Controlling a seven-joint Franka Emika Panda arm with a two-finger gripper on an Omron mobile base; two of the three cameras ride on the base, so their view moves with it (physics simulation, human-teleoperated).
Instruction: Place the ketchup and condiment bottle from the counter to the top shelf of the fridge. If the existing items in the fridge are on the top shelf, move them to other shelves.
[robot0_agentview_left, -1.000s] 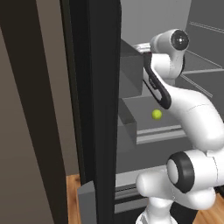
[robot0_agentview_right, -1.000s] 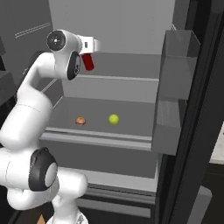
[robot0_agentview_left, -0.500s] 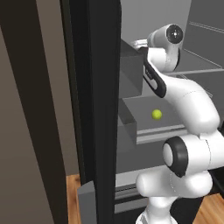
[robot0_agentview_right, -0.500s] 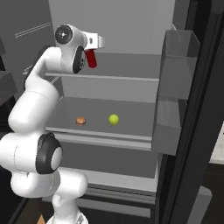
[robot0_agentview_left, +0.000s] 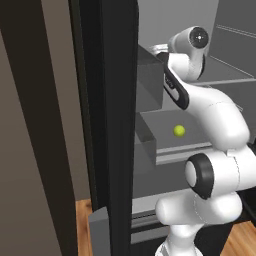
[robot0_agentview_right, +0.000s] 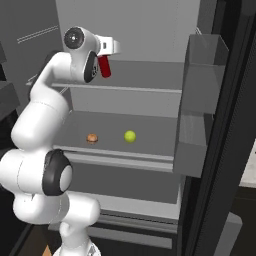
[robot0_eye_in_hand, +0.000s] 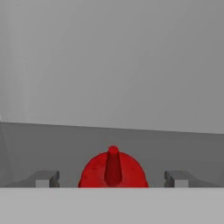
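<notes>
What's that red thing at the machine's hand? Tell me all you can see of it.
It is a red bottle, plain and glossy like plastic, no label visible. It is between the gripper's two open grey fingers, with a gap on each side. The hand view looks along it: a rounded shoulder narrowing to a thin nozzle. From the right base view it stands below the hand, inside the open fridge, on the upper shelf.
</notes>
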